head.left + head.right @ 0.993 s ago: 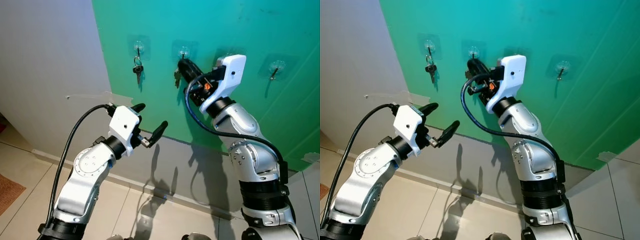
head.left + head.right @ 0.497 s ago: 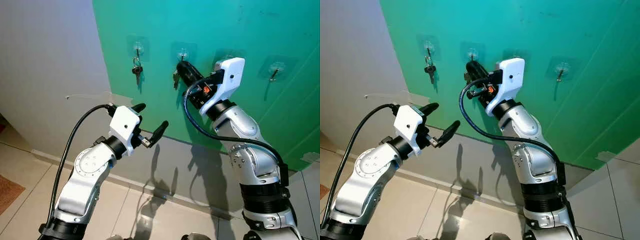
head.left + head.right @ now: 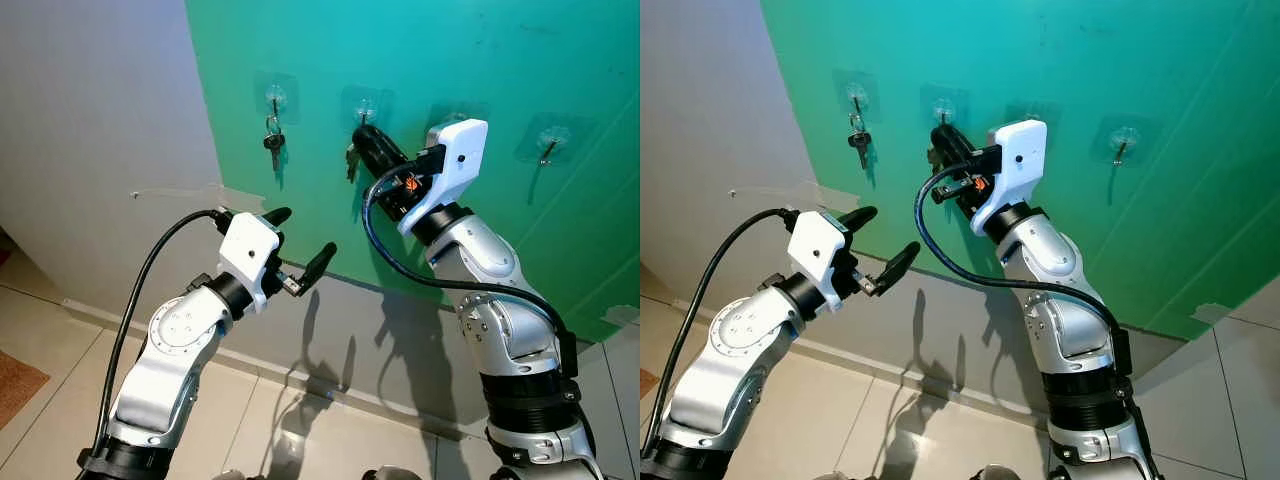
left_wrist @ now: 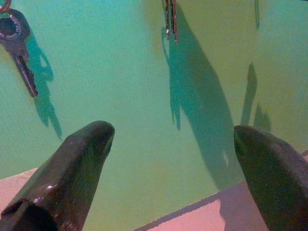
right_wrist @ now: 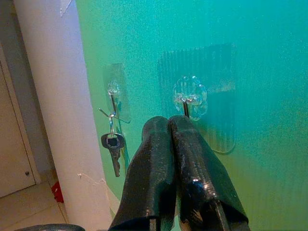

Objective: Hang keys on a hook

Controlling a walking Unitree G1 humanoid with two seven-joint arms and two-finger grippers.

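Several clear adhesive hooks sit in a row on the green wall (image 3: pixel 300 60). My right gripper (image 3: pixel 362 135) is raised to the second hook (image 5: pixel 189 94), fingers (image 5: pixel 159 144) pressed shut just under it. A small bunch of keys (image 3: pixel 352 157) dangles from its tip against the wall, also seen as keys (image 4: pixel 170 17) in the left wrist view. The first hook (image 3: pixel 274 98) carries a dark-headed key (image 3: pixel 275 138). My left gripper (image 3: pixel 303 233) is held open lower down, left of the right arm and off the wall, with nothing between its fingers.
A hook (image 3: pixel 552 135) at the far right hangs bare, and another hook (image 3: pixel 447 108) is partly hidden behind my right wrist. A pale wall (image 3: pixel 90 150) adjoins the green one on the left. Below are a grey skirting band (image 3: pixel 340 320), tiled floor and a brown mat (image 3: pixel 15 385).
My right wrist has edged slightly left and down while the gripper tip with the keys stays at the second hook. The left arm has not moved.
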